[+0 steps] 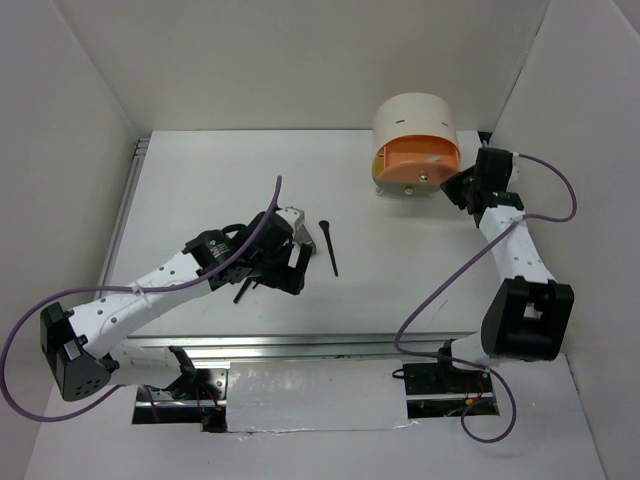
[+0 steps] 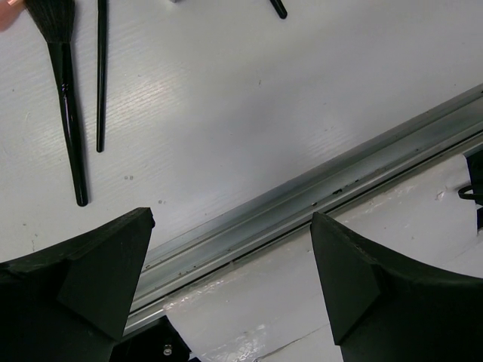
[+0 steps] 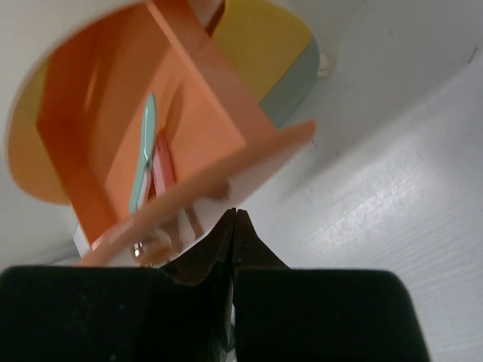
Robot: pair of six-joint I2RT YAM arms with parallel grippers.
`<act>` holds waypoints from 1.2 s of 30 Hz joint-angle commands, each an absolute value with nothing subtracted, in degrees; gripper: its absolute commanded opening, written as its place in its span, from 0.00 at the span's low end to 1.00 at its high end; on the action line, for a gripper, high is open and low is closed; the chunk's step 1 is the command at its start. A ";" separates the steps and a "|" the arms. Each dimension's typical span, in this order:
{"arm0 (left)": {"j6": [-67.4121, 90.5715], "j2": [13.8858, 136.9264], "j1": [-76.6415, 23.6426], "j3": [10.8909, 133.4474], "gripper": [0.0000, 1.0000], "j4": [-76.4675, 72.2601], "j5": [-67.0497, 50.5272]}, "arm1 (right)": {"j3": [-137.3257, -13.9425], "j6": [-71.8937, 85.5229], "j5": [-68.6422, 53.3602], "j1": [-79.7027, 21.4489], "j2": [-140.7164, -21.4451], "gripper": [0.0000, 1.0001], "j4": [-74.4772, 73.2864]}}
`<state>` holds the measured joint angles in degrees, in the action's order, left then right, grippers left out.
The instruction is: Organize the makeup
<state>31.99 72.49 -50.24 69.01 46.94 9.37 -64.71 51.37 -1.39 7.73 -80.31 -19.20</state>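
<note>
A black brush (image 1: 329,245) lies on the table right of my left gripper (image 1: 275,262), and a thin black stick (image 1: 242,292) pokes out below it. My left gripper (image 2: 234,256) is open and empty above the table top. In the left wrist view a black brush (image 2: 66,113) and a thin black stick (image 2: 101,75) lie side by side at the upper left. My right gripper (image 1: 455,188) is shut and empty, its tips (image 3: 234,215) just under the front edge of the open orange drawer (image 3: 189,128). A mint-green stick (image 3: 142,154) and a coral-pink stick (image 3: 160,170) lie inside that drawer.
The cream round-topped box (image 1: 412,115) stands at the back right with its orange drawer (image 1: 420,160) pulled out; yellow (image 3: 260,38) and green fronts show behind it. A metal rail (image 2: 317,188) runs along the table's near edge. White walls enclose the table.
</note>
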 commanded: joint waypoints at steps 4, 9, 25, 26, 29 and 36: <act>34.45 70.40 -50.36 69.79 0.99 45.35 8.96 | -74.78 47.55 -4.92 9.84 -87.00 0.00 -16.70; 35.68 70.49 -50.45 69.43 0.99 45.44 9.23 | -77.60 47.11 -6.24 10.02 -91.04 0.00 -16.79; 37.44 73.21 -50.36 70.22 0.99 44.74 10.37 | -92.81 43.33 -9.31 10.28 -102.66 0.00 -21.09; 37.44 73.30 -50.36 70.31 0.99 44.74 10.37 | -92.81 43.24 -9.49 10.28 -102.57 0.00 -21.27; 37.44 73.83 -50.36 70.58 0.99 44.91 10.63 | -90.36 43.42 -9.84 10.46 -100.99 0.11 -19.43; 37.27 74.27 -50.36 71.28 0.99 45.18 11.69 | -67.39 47.27 -12.82 10.72 -87.82 0.46 -7.50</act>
<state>36.47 74.24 -50.24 69.01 46.22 10.59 -76.16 45.23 -10.74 10.28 -94.98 -15.42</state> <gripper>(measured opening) 0.994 0.444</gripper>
